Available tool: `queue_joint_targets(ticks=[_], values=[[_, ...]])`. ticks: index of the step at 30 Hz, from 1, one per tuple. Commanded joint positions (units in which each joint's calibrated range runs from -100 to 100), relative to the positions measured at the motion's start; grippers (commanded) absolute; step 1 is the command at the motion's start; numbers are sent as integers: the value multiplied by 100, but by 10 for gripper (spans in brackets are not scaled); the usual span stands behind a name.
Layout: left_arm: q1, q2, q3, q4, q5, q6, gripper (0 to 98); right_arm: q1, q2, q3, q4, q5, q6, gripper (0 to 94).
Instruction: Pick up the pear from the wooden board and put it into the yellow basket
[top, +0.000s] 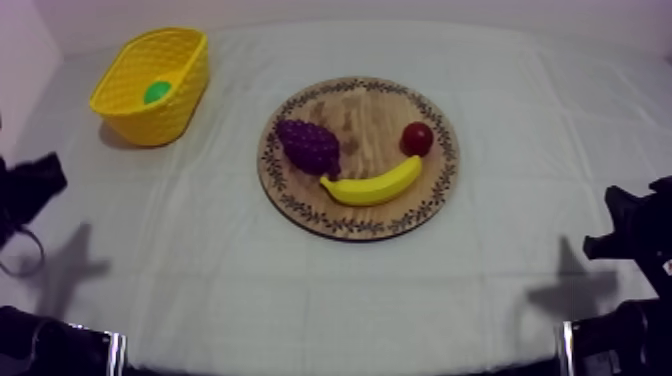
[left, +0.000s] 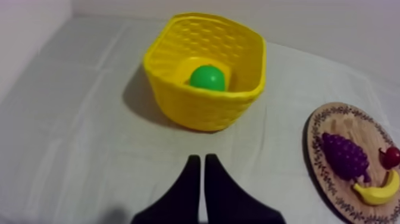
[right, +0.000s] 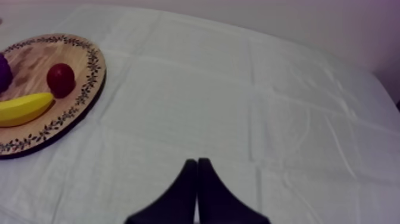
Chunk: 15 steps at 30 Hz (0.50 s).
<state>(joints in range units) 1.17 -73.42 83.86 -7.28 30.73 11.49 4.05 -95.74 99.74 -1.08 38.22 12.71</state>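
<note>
We see the green pear (top: 156, 92) inside the yellow basket (top: 150, 125), upper left in the top view. Our left jaws and our right jaws are both closed together, holding nothing, over the surface (top: 330, 290).

L gripper (left: 200, 159) fingers in narrow wedge, R gripper (right: 196, 162) likewise, L arm (top: 30, 185), R arm (top: 632, 228) low at sides

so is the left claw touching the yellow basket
Apart. The left wrist view shows bare cloth between the shut left claw and the yellow basket, which holds the pear.
</note>
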Motion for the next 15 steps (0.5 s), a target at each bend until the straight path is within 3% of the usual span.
queue_joint_targets(ticks=[1, 4, 8, 10, 15], values=[[-76, -1820, 1207, 173, 53, -360, 0, 0, -2, 4, -2, 1, 0, 3], [-134, -2315, 1435, 423, 228, -843, 0, 0, -2, 4, -2, 1, 0, 3], [-167, -2556, 1558, 510, 179, -1161, 0, 0, -2, 4, -2, 1, -1, 3], [-173, -2594, 1569, 522, 227, -1000, 0, 4, -2, 4, -2, 1, -1, 3], [-177, -2625, 1579, 533, 266, -141, 0, 8, -2, 4, -2, 1, 1, 3]])
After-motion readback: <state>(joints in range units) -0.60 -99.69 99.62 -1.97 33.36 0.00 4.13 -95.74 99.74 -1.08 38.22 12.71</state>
